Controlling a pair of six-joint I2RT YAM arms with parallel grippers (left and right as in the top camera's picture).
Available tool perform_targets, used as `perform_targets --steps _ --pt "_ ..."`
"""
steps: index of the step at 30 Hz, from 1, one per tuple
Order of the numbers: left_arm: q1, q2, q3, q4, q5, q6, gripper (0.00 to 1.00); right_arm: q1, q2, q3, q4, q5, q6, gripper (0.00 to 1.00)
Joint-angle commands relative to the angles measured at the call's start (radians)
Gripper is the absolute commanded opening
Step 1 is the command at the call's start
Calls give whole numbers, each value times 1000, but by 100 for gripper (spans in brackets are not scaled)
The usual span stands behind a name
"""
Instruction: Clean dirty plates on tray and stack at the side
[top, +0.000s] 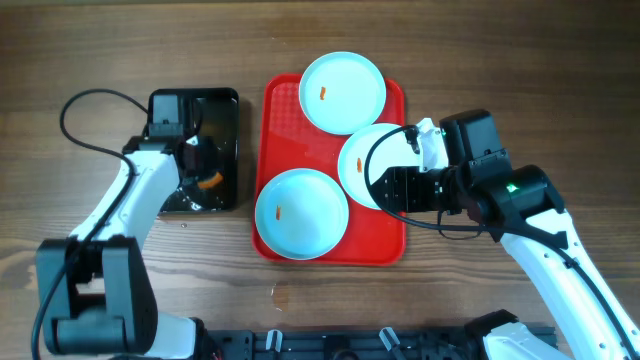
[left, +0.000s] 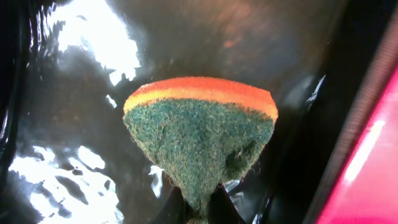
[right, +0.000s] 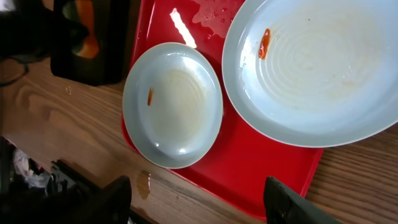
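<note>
- Plates: three, round and pale blue, all lying on the red tray (top: 283, 110); none set down off it.
- First plate (top: 358, 150): lies right beneath the right gripper (right: 196, 186), at the tray edge nearest that arm; bears an orange smear (right: 264, 43) on its inner face.
- Second plate (top: 301, 212): sits just ahead of the right gripper's spread fingers, on the side toward the left gripper; shows a short orange streak close to its rim and a faint dried film in the middle.
- Third plate (top: 342, 92): rests off to one side of the right gripper, at the tray's far end, rim meeting the first plate's; carries a small orange mark near its centre.
- Right gripper: hovers above the tray with fingers standing well apart; grips nothing.
- Left gripper (left: 202, 214): clamps fully down on the sponge (left: 199, 143), pinching its near end into a narrow fold; green scouring face turned toward the wrist camera, orange and yellow layers along the far edge.
- Black tray (top: 215, 110): lies directly under the left gripper, glossy and wet-looking; sits just beside the red tray on the wooden table (top: 500, 60).
</note>
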Motion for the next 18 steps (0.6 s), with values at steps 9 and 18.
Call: perform_targets --steps 9,18 --pt "2 67 -67 56 -23 13 4 6 7 5 14 18 0 69" --pt "-49 -114 123 -117 120 23 4 2 58 -23 26 442 241 63"
